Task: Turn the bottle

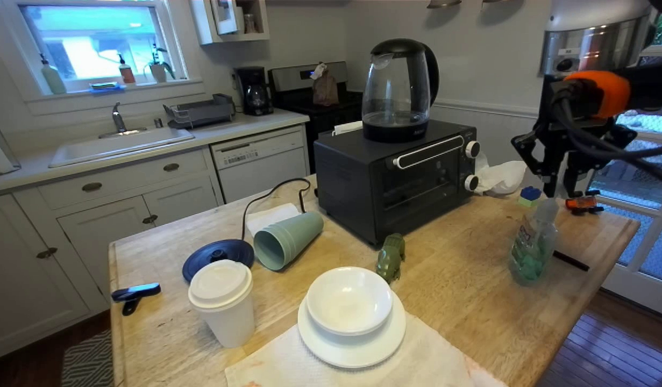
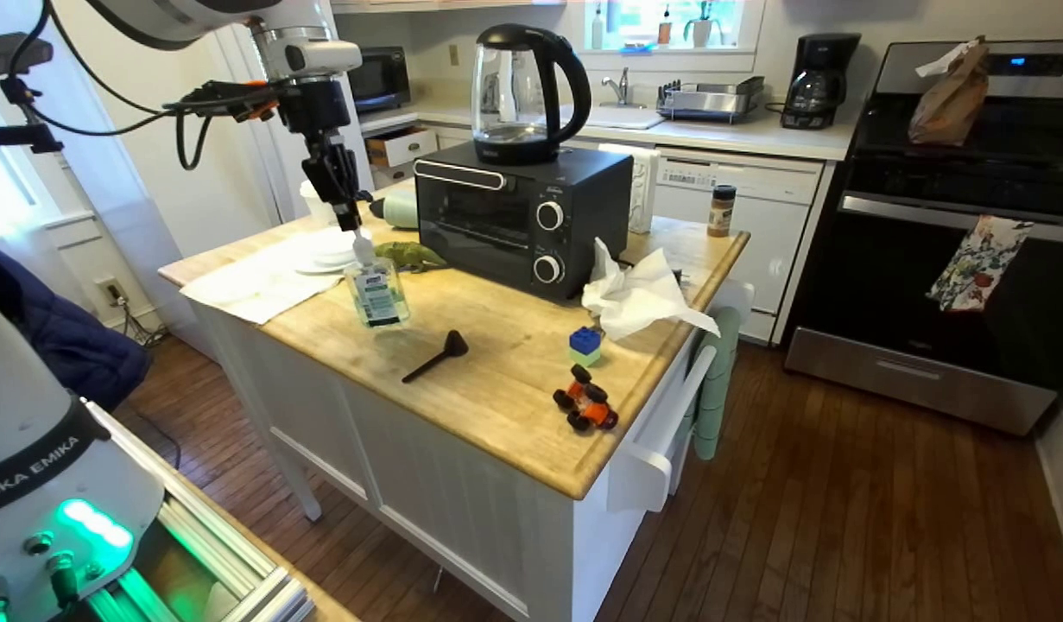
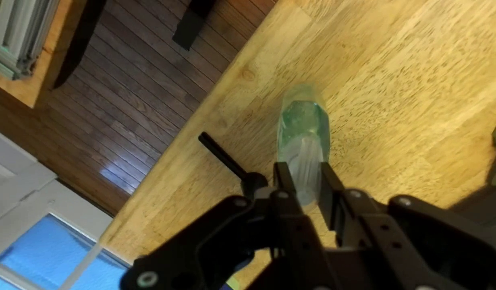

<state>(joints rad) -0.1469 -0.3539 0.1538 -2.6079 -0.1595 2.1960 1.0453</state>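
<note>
The bottle (image 1: 531, 252) is a small clear pale green-teal pump bottle with a label, standing upright on the wooden table near its edge. It also shows in an exterior view (image 2: 377, 294) and from above in the wrist view (image 3: 304, 117). My gripper (image 1: 560, 188) is at the top of the bottle, pointing down. In the wrist view its two black fingers (image 3: 303, 167) lie close against both sides of the whitish pump top, with no clear gap. Part of the pump top is hidden between the fingers.
A black scoop (image 2: 436, 356) lies beside the bottle. A toy car (image 2: 585, 402), blocks (image 2: 585, 345) and crumpled paper (image 2: 639, 294) lie toward the corner. The toaster oven (image 1: 395, 177) bears the kettle (image 1: 398, 91). A green toy animal (image 1: 391, 258) and bowl (image 1: 349, 301) are nearby.
</note>
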